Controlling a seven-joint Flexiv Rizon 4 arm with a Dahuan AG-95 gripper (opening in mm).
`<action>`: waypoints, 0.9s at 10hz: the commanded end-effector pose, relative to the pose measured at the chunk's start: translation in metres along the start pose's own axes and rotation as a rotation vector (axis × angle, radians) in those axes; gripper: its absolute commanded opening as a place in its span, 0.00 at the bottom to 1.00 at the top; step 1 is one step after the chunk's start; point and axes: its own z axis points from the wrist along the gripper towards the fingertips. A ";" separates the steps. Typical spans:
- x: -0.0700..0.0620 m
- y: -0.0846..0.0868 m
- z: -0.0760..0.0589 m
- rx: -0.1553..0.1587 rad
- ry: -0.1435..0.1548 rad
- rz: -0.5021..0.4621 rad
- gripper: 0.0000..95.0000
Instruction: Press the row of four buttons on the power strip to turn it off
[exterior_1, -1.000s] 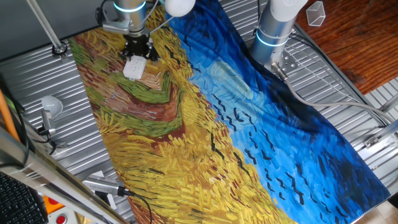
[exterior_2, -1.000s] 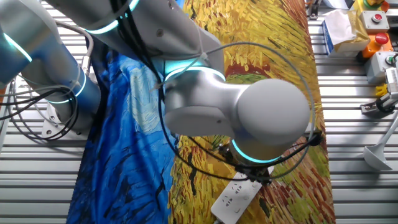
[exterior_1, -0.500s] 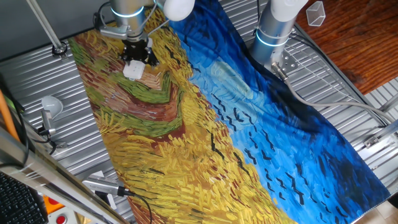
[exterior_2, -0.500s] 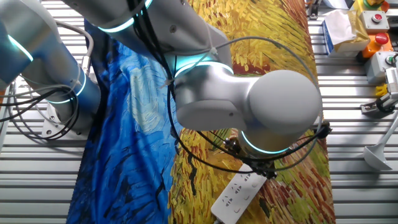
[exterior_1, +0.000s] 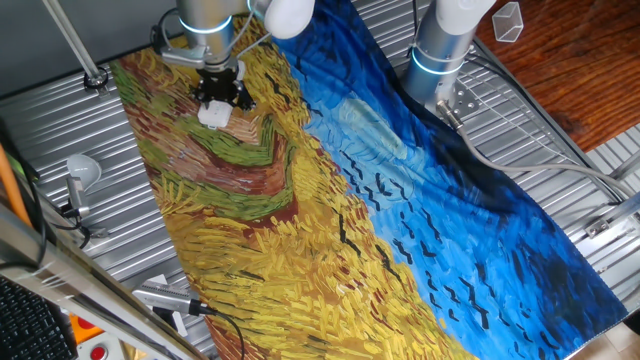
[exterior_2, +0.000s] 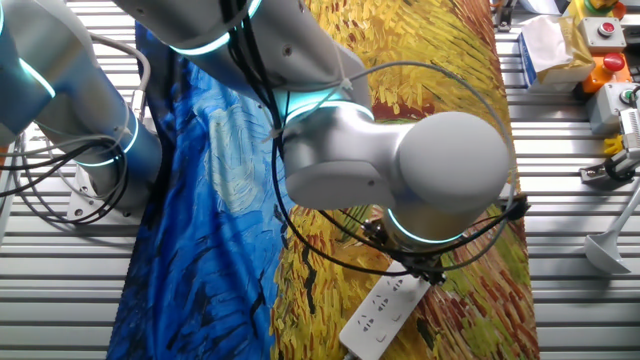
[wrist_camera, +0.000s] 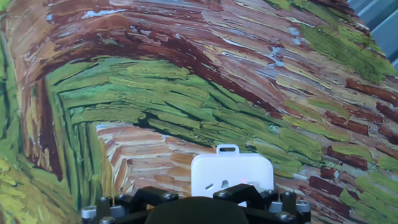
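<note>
The white power strip (exterior_1: 213, 116) lies on the painted cloth at the far left end of the table. My black gripper (exterior_1: 220, 92) stands right over its far end, pointing down, and covers part of it. The other fixed view shows the power strip (exterior_2: 382, 311) sticking out from under the big arm joint, with faint grey marks along its top face; I cannot pick out the four buttons among them. In the hand view the power strip (wrist_camera: 231, 173) ends under the gripper's black body, with a small red light near its near edge. The fingertips are hidden.
A Van Gogh-style painted cloth (exterior_1: 330, 200) covers the table. A round silver disc on a stem (exterior_1: 82, 172) stands at the left edge. A second arm's base (exterior_1: 445, 45) is at the back right. Control boxes with red buttons (exterior_2: 600, 35) sit beside the cloth.
The gripper has shifted a little further over the power strip, so less of the white bar shows than a second ago. The power strip itself has not moved.
</note>
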 end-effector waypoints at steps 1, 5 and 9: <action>0.000 0.000 0.003 0.009 0.002 0.005 1.00; -0.007 -0.004 0.005 0.014 0.010 0.012 0.80; -0.008 -0.004 0.005 0.021 0.014 0.010 0.80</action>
